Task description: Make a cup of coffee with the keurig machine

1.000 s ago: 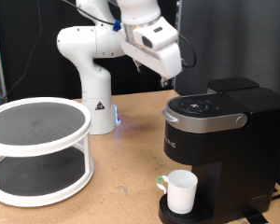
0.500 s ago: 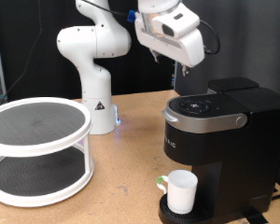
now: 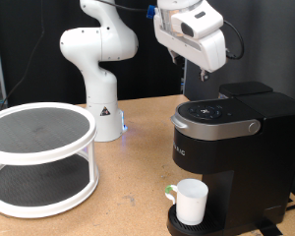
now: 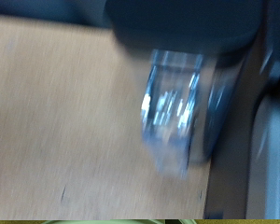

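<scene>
In the exterior view, your gripper (image 3: pixel 195 77) hangs in the air higher than the keurig machine (image 3: pixel 231 147), beyond the far side of its top lid (image 3: pixel 218 116). The fingers point down, but they are dark against a dark background and you cannot tell from here whether they are spread or pressed together; nothing shows between them. The lid is down, with its buttons facing up. The cup (image 3: pixel 192 202) already stands under the spout on the drip tray at the machine's base, a bit of green at its side. To the exterior view's left, well apart from the machine, sits a white two-tier round shelf (image 3: pixel 39 157) on the wooden table (image 3: pixel 133 187), with the arm's white base (image 3: pixel 100 74) behind it.

The wrist view is badly smeared. You can make out the tan table surface, a dark mass that is probably the machine, and a shiny translucent part beside it (image 4: pixel 173 107); the fingers themselves do not show clearly, so their state stays unknown there too.

With the cup placed and the lid shut, the step in hand looks like working the top of the machine. Do it well by settling squarely above your target first, letting the wrist picture sharpen, then coming straight down, gently.
</scene>
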Action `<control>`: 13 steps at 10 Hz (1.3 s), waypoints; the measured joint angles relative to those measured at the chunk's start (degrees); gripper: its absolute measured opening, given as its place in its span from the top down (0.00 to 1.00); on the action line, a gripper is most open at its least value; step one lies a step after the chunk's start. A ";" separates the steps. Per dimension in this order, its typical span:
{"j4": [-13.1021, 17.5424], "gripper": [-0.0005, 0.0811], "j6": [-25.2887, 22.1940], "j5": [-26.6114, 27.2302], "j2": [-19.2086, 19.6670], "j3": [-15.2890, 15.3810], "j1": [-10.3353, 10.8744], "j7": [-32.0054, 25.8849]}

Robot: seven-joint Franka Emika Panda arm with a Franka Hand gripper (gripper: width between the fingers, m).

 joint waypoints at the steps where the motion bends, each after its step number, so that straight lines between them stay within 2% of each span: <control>1: 0.11 0.00 -0.16 -5.50 -0.05 1.05 0.01 0.03; 2: 0.42 0.00 -0.55 -9.80 -0.09 2.19 0.02 0.36; 4: 2.66 0.00 -3.44 -12.32 0.16 3.20 0.02 2.83; 8: 8.54 0.00 -1.15 -7.92 2.16 2.98 -0.37 11.74; 10: 11.49 0.00 -1.92 -6.14 4.73 2.77 -0.57 12.71; 12: 11.32 0.00 -1.47 -6.38 4.74 2.95 -0.56 12.70; 13: 11.30 0.00 1.05 -6.38 4.91 3.26 -0.54 12.70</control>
